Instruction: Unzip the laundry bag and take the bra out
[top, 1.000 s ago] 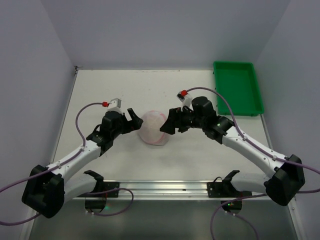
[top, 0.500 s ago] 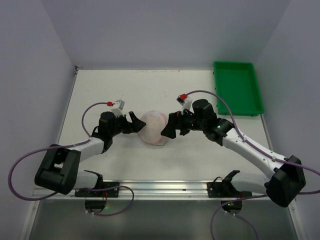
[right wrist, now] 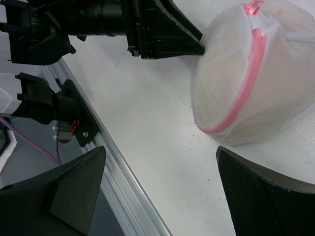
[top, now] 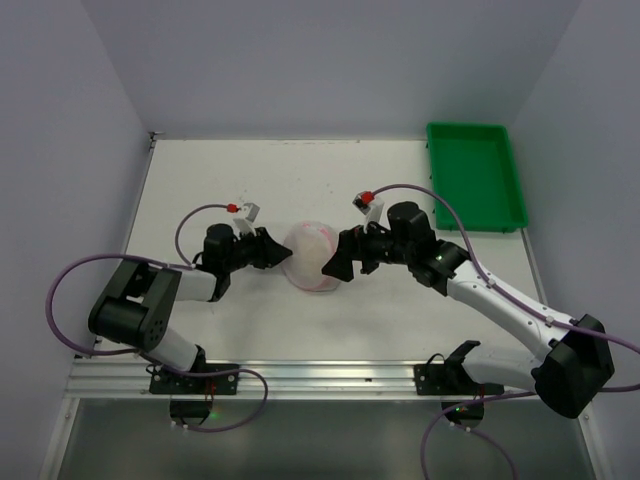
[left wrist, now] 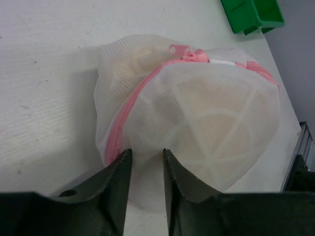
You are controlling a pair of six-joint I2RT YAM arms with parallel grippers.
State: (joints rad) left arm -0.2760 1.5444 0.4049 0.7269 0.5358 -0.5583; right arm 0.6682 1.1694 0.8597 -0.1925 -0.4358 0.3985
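The laundry bag (top: 312,255), a round white mesh drum with a pink zip edge, lies mid-table. Its pink zip pull (left wrist: 184,51) sits on the far top side and the zip is closed. The bra (left wrist: 216,123) shows only as beige padding through the mesh. My left gripper (top: 283,254) lies low at the bag's left side. Its jaws (left wrist: 146,151) stand narrow and are still closing, with the bag's mesh edge not yet pinched between them. My right gripper (top: 336,258) hovers at the bag's right side, wide open (right wrist: 160,152), holding nothing. The bag (right wrist: 251,83) lies just beyond its fingertips.
A green tray (top: 475,175) stands at the back right corner. The aluminium rail (top: 320,375) runs along the near table edge. Purple cables loop off both arms. The left gripper's black fingers (right wrist: 172,42) point at the bag from the opposite side.
The left arm has folded down flat and its gripper has reached the bag's left edge and is closing on the mesh. The right gripper has stayed wide by the bag.
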